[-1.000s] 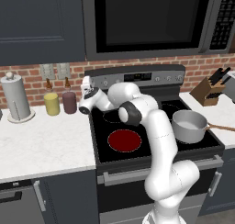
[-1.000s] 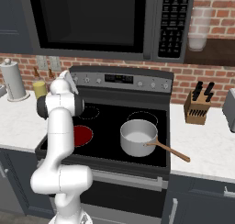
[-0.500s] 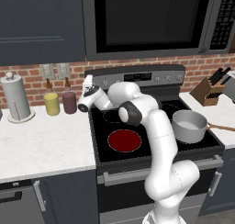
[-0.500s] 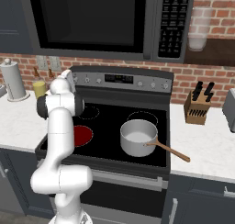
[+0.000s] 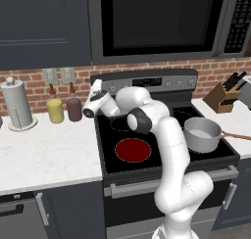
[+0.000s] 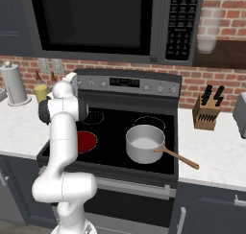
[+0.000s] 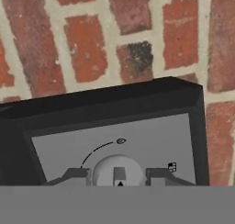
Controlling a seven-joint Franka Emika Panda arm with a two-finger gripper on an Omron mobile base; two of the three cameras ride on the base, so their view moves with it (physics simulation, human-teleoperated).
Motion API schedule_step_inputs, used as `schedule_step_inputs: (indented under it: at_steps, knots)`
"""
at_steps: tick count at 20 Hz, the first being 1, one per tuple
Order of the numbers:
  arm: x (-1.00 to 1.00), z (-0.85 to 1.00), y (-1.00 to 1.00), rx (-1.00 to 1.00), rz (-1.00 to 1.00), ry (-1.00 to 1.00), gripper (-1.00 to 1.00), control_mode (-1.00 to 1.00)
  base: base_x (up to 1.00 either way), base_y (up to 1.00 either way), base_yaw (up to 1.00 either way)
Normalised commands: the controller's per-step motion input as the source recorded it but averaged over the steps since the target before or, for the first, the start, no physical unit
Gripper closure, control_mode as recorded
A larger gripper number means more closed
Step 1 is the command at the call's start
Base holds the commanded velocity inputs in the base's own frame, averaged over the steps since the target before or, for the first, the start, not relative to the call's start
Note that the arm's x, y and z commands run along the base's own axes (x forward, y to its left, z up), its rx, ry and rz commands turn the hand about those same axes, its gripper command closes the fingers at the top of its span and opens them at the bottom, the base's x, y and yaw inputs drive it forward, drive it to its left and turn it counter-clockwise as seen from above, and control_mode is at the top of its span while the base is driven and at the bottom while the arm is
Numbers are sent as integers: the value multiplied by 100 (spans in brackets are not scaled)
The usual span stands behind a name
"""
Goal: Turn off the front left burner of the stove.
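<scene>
The front left burner (image 5: 133,150) (image 6: 85,141) glows red in the black glass top of the stove (image 5: 147,81) (image 6: 129,82). My gripper (image 5: 97,85) (image 6: 72,77) reaches up to the far left end of the steel back panel. In the hand view a small round knob (image 7: 118,171) sits between the two dark fingertips (image 7: 75,175), and the gripper (image 7: 118,177) is shut on it. A curved dial mark arcs above the knob, and the brick wall lies behind the panel.
A steel pot (image 5: 202,133) (image 6: 144,143) with a wooden handle stands on the front right burner. A knife block (image 5: 223,96) (image 6: 207,112) is on the right counter. A paper towel roll (image 5: 17,106) and two bottles (image 5: 55,109) stand on the left counter. The microwave (image 5: 157,22) hangs overhead.
</scene>
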Motion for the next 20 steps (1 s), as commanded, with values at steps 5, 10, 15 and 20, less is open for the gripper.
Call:
schedule_step_inputs:
  at_steps: [5,10,15,20]
  knots:
    - [-3,-7,-11,21,-2,-10,100,-100,0,0,0]
    - [-3,-7,-9,23,-2,-8,100,-100,0,0,0]
    - [-5,-9,-7,26,-2,-6,100,-100,0,0,0]
    - [-5,-5,-4,28,-3,-5,100,-100,0,0,0]
